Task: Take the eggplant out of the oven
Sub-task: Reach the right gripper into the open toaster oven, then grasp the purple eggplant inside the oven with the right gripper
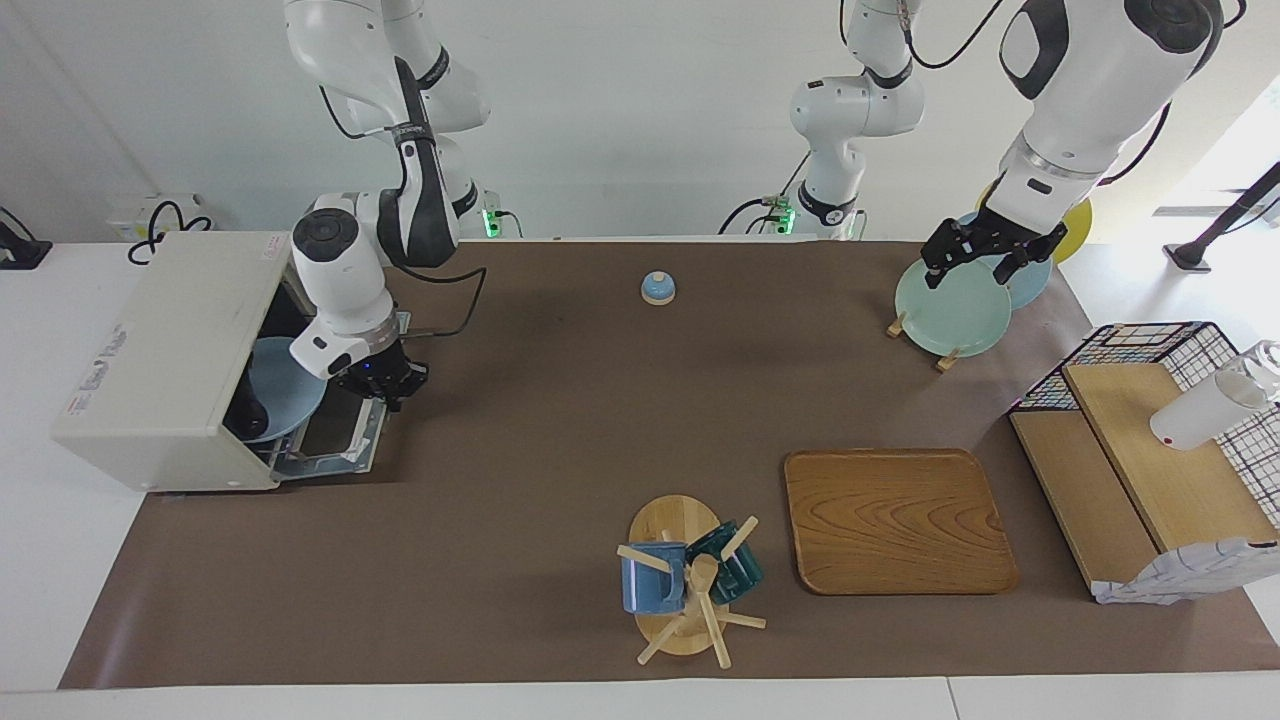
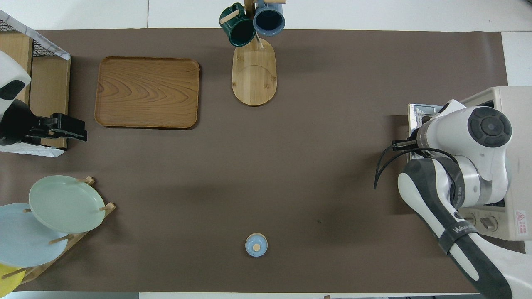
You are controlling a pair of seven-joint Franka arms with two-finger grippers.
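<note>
Right claw (image 1: 385, 388) clamped on the oven (image 1: 165, 355) door's edge (door lowered), left claw (image 1: 985, 258) near plates (image 1: 950, 310).
</note>
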